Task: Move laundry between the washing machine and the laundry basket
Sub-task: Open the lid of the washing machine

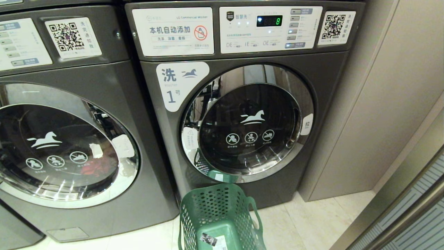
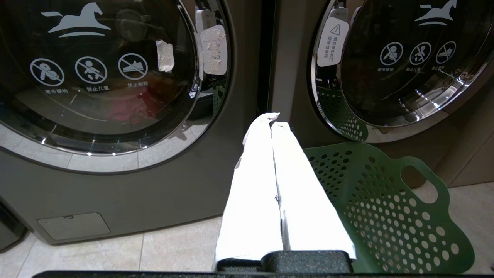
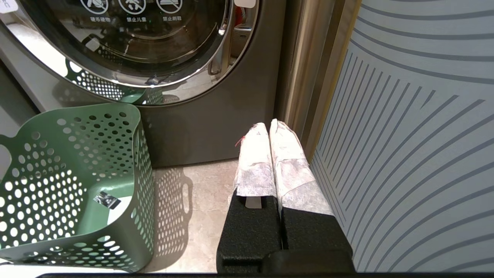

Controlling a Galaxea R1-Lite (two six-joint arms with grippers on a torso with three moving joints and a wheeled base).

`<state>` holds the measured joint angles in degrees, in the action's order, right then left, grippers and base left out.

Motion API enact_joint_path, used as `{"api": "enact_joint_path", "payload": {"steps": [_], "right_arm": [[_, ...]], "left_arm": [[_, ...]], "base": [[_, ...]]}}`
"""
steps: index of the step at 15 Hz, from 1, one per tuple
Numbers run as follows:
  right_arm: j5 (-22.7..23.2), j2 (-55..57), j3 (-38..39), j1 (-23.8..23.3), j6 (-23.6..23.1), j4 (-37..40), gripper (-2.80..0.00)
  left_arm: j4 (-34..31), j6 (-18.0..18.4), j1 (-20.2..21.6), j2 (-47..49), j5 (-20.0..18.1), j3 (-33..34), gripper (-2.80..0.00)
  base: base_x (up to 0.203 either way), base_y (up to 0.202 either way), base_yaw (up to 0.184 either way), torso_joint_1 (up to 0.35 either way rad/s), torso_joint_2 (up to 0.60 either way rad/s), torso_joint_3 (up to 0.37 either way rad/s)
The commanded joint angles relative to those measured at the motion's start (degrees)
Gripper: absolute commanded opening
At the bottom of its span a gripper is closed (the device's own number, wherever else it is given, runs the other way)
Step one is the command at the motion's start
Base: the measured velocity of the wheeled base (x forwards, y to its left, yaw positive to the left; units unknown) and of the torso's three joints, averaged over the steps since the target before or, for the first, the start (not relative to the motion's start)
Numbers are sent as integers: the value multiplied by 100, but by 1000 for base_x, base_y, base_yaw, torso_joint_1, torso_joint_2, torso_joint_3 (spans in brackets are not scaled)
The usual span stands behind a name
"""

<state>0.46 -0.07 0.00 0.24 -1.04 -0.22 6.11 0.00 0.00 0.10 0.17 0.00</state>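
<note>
Two closed-door washers (image 1: 239, 118) on pale tile floor (image 1: 305, 222), green basket (image 1: 218, 215) empty, both grippers (image 2: 274, 122) pressed together.

Shared laundry room: commercial front-load washers (image 1: 242, 104) side by side, QR payment stickers (image 1: 334, 27), numbered label (image 1: 177, 86), tiled floor (image 1: 305, 222).

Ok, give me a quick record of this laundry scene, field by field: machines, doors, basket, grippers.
left washing machine: door shut, something red behind the glass
right washing machine: labelled 1, door shut, display lit
laundry basket: green, perforated, on the floor in front of the right machine; empty apart from a sticker on its base
left gripper: shut, holding nothing, pointing at the gap between the two machines
right gripper: shut, holding nothing, low between the basket and a striped panel
</note>
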Motion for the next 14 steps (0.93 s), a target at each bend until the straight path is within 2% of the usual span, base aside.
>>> {"api": "enact_joint_path", "payload": {"steps": [1, 3, 6, 7, 9, 14], "right_arm": [[-2, 7, 0, 2, 33, 4, -280], [-2, 7, 0, 2, 68, 4, -280], [-6, 7, 0, 10, 65, 1, -280], [22, 7, -9, 9, -112, 15, -280], [144, 8, -9, 11, -679, 48, -280], [112, 7, 0, 11, -248, 40, -280]], "left_arm": [[13, -26, 0, -1, 27, 229, -280], [20, 16, 0, -1, 31, 102, -280], [-257, 66, 0, 218, 6, -1120, -280], [-490, 65, -3, 457, 13, -1558, -280], [-778, 62, -6, 1214, 22, -1953, -280], [-503, -67, 6, 3154, 44, -2595, -280]], "base": [[0, 0, 0, 0, 0, 0], [0, 0, 0, 0, 0, 0], [0, 0, 0, 0, 0, 0], [0, 0, 0, 0, 0, 0], [0, 0, 0, 0, 0, 0], [0, 0, 0, 0, 0, 0]]}}
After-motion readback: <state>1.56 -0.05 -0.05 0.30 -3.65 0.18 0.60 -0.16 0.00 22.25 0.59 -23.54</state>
